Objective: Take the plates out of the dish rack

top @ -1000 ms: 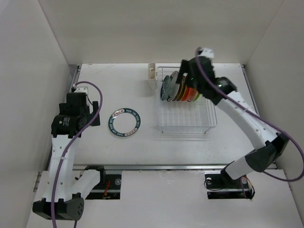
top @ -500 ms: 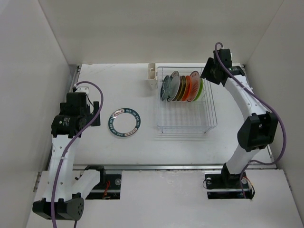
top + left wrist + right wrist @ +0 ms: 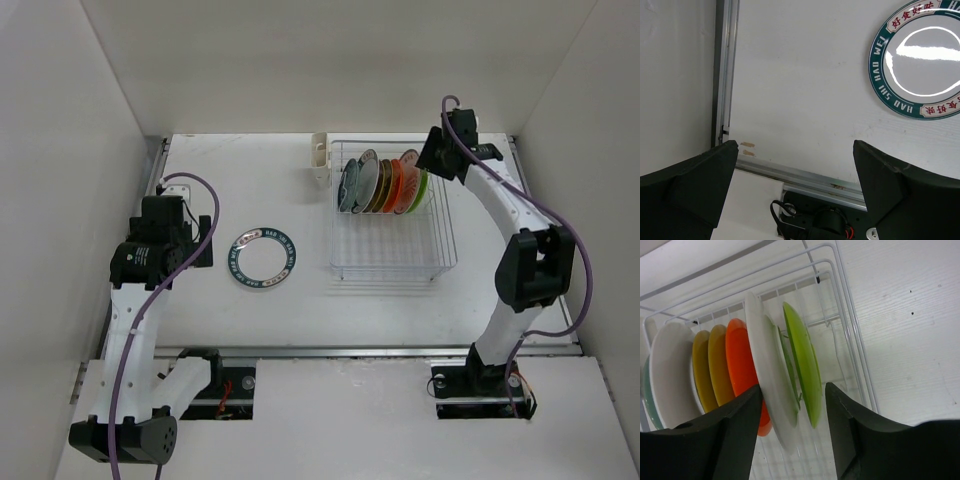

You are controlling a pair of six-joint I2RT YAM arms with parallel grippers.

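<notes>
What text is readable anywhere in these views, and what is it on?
"HAO SHI": white letters on the rim of the teal-rimmed plate, left wrist view.
"HAO WEI": same rim, next to it.
"好食好味": red characters in white panels on that rim; two panels show.
Top view: the same plate's lettering is too small to read.
The plates standing in the dish rack: no text is readable.
</notes>
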